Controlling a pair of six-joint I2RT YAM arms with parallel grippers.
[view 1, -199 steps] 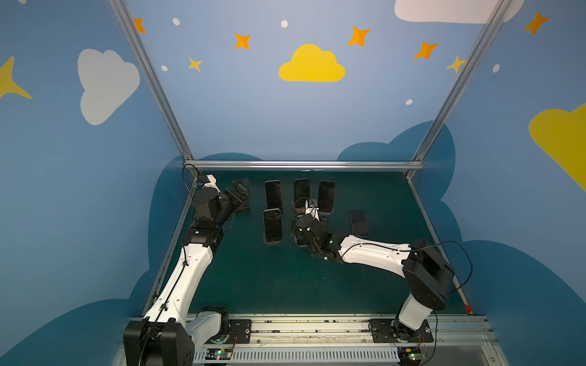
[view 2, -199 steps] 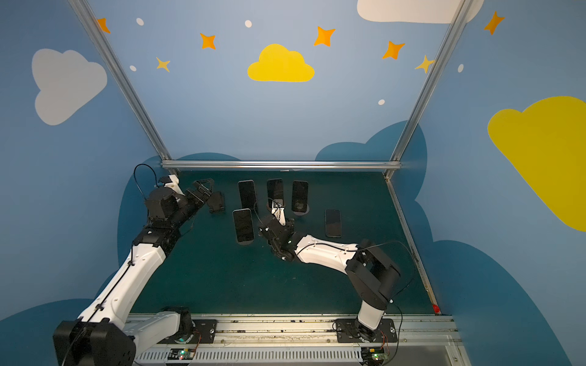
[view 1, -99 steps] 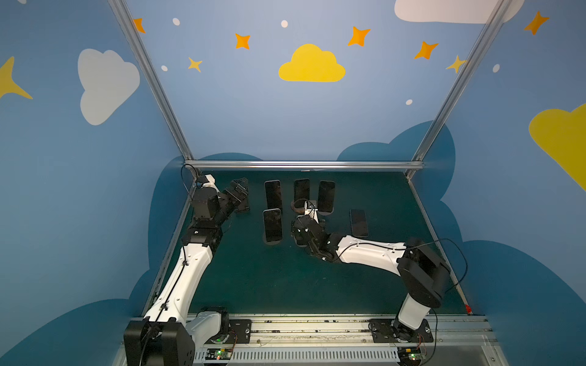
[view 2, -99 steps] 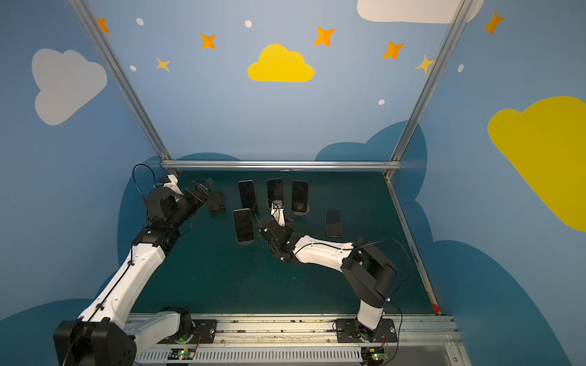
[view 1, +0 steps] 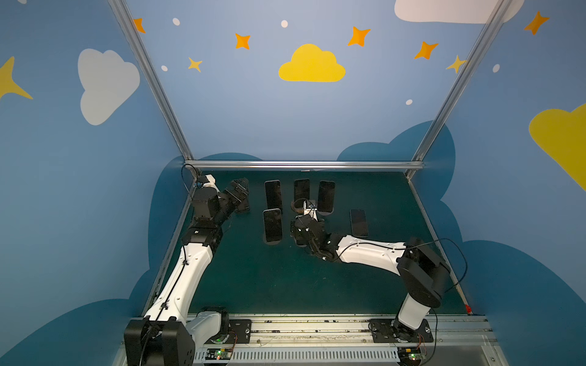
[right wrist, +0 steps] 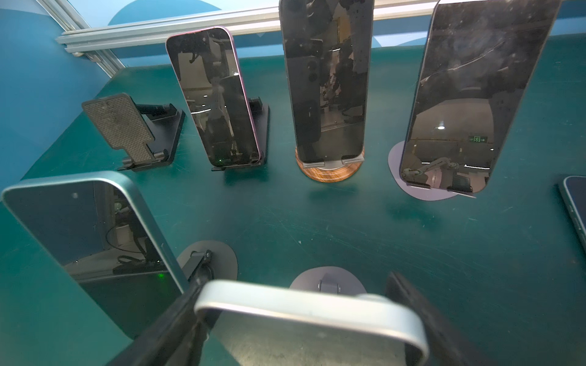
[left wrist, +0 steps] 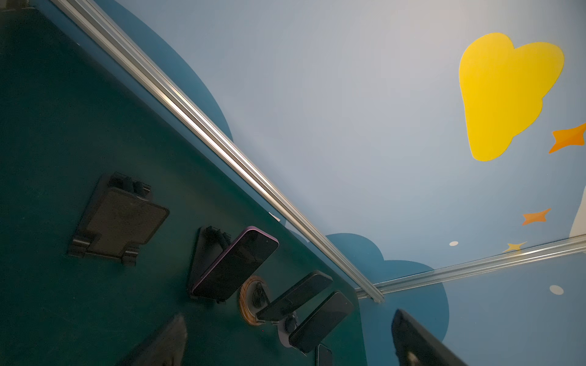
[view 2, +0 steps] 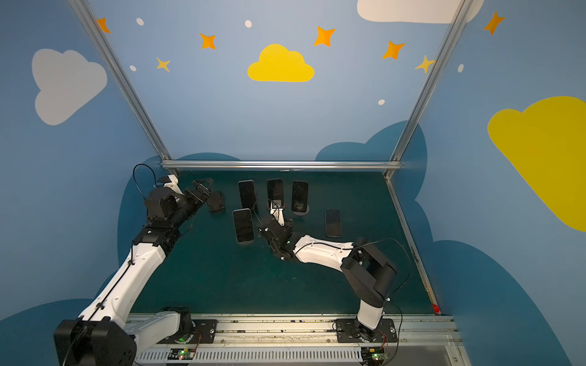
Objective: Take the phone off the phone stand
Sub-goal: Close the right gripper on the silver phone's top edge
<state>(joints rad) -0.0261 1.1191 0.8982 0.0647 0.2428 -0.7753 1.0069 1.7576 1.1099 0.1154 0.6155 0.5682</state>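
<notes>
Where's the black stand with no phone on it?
In both top views the empty black stand sits leftmost in the back row, beside the purple-edged phone, by the left gripper.

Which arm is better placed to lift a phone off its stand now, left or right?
Right. The right gripper has its fingers on both side edges of the silver-edged phone; the left gripper hangs open by the empty black stand.
</notes>
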